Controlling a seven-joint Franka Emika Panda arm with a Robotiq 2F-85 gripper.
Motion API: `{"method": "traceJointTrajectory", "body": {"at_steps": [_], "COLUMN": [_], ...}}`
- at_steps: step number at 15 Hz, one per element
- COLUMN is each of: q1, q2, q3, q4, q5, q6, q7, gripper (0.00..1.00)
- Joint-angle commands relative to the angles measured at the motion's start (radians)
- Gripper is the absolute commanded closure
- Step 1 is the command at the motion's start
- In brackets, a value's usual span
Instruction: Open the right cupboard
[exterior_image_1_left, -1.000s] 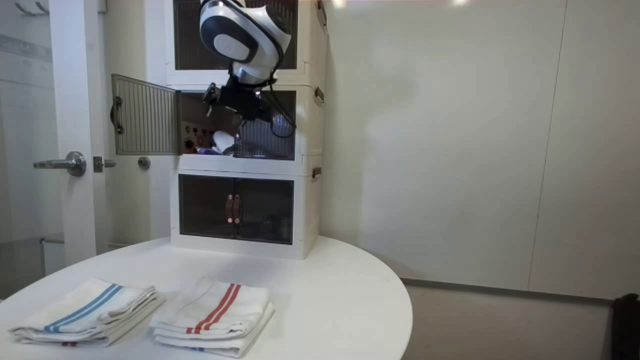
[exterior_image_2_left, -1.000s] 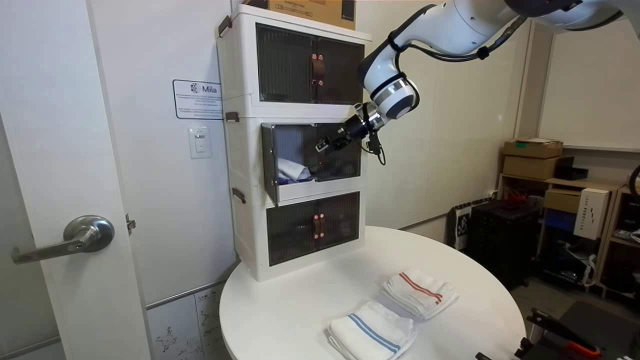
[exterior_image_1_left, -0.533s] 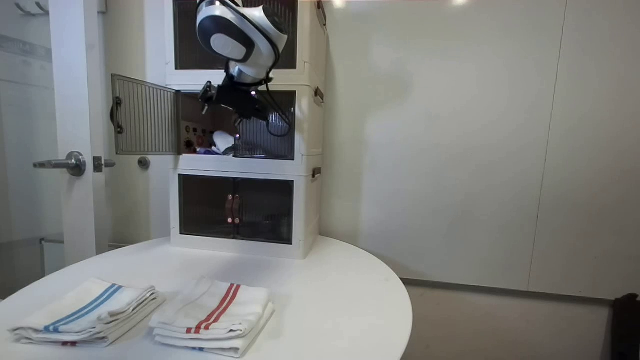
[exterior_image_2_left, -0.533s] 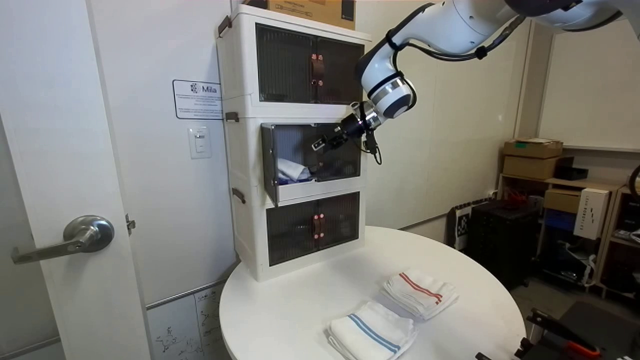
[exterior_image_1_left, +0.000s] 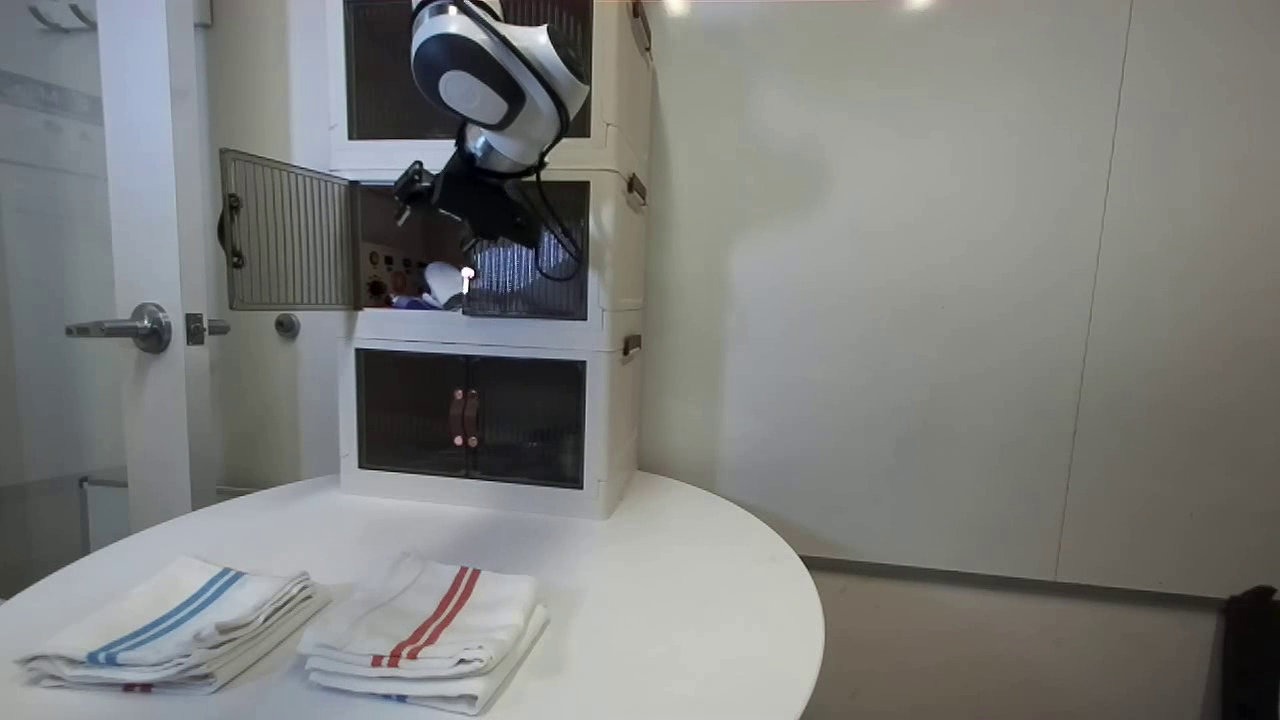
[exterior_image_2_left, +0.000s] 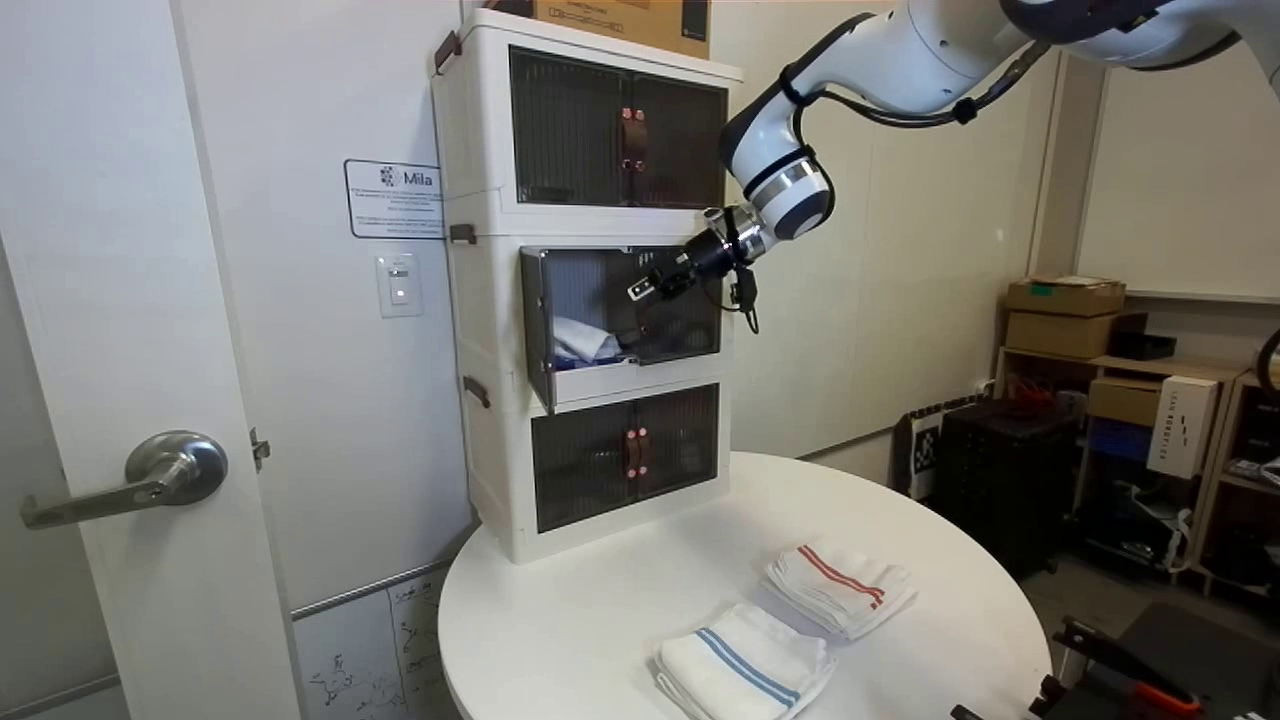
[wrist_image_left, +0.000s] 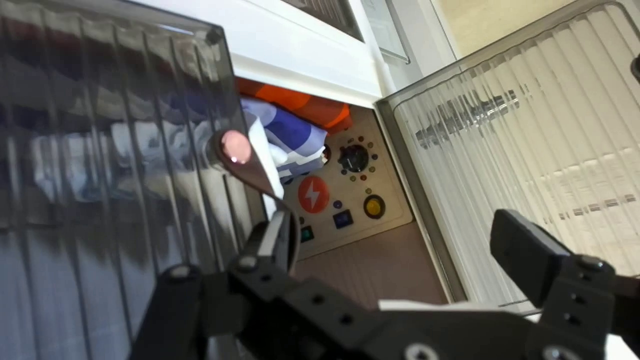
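Three white cabinets (exterior_image_1_left: 480, 338) stand stacked at the far side of a round table (exterior_image_1_left: 690, 590) in an exterior view. The middle one's left door (exterior_image_1_left: 290, 235) is swung wide; its right door (exterior_image_1_left: 545, 290) appears barely ajar, the gripper (exterior_image_1_left: 436, 230) in front of its upper left corner. Blue-striped towels (exterior_image_1_left: 190, 612) lie near left, red-striped towels (exterior_image_1_left: 430, 620) to their right.

In an exterior view, the gripper slants down and left before that door; a cardboard box (exterior_image_2_left: 620, 25) tops the stack.

In the wrist view, its fingers (wrist_image_left: 530, 257) stand apart, one seemingly within the right door's brown strap handle (wrist_image_left: 255, 176); contact is unclear. Between the doors shows a panel (wrist_image_left: 357, 187) with a red lightning symbol.
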Motion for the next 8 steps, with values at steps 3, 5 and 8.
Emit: {"method": "traceJointTrajectory", "body": {"at_steps": [3,5,8], "q1": [-0.021,-0.030,-0.024], "q2": [-0.020,-0.023,-0.028], "q3": [0.020,0.012,-0.006], "q4": [-0.038,-0.044,-0.046], "q5": [0.012,0.010,-0.006], "q6": [-0.175,-0.201,-0.199], "q7": [-0.044,-0.045,0.006], "gripper": [0.00,0.00,0.00]}}
